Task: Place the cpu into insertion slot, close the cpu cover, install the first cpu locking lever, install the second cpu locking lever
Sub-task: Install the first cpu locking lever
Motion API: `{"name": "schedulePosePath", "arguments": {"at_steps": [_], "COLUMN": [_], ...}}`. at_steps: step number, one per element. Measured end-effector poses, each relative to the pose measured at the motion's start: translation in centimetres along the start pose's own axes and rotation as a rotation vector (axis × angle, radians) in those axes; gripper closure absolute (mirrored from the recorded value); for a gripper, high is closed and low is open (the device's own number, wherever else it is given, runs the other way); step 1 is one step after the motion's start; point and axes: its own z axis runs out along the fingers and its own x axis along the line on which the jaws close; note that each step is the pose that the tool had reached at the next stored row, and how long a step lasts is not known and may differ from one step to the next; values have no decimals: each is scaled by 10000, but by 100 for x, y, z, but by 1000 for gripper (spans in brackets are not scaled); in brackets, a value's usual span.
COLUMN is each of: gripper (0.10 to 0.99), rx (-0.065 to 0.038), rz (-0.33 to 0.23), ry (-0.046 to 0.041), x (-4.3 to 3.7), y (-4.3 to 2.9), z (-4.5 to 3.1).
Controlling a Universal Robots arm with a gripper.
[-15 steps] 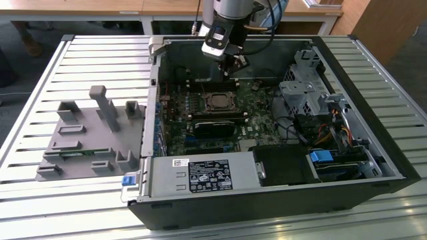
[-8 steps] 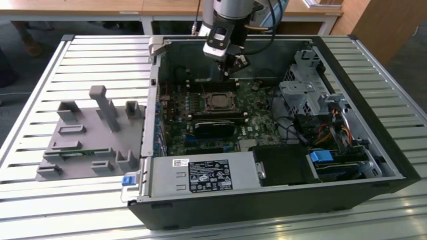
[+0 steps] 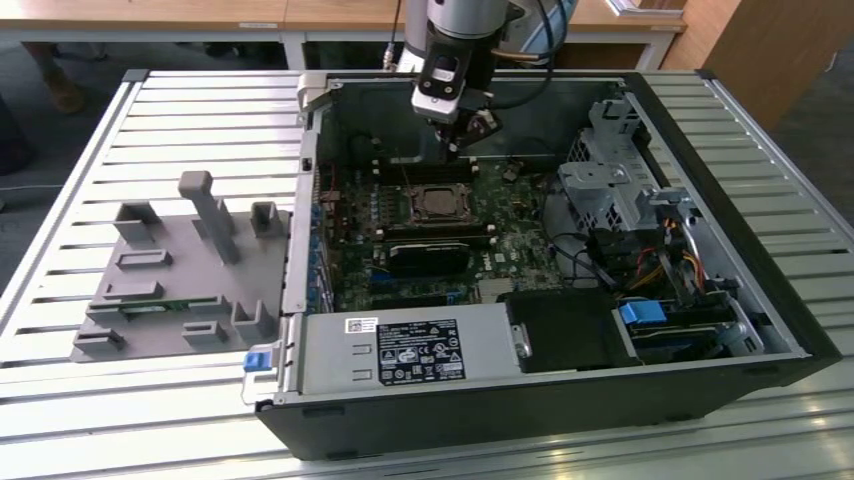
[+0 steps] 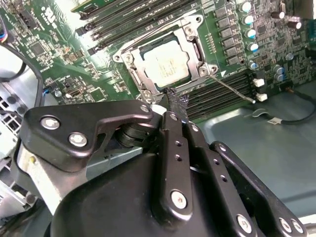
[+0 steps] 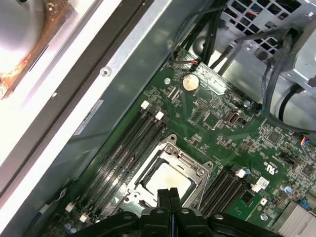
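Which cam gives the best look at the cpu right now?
Second wrist view: the cpu shows its whole silver top, with nothing in front of it. In the first wrist view the gripper covers part of it. In the exterior view it is just a small square on the motherboard.

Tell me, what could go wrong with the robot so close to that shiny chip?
1. The gripper hangs with its jaws together close by the cpu cover. A slip might scrape the cover or the cpu under it.
2. A thin locking lever sticks out loose over the memory slots. Pushed crookedly, it might bend or miss its catch.
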Motion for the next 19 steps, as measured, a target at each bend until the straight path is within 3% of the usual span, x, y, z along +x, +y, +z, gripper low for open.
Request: {"name": "schedulePosePath", "arguments": {"at_steps": [11, 19], "gripper": [969, 969], "rx": [9, 21], "rz": [-734, -1695], "ry": [10, 23], "x": [0, 0], "y": [0, -1], "z": [0, 0]}}
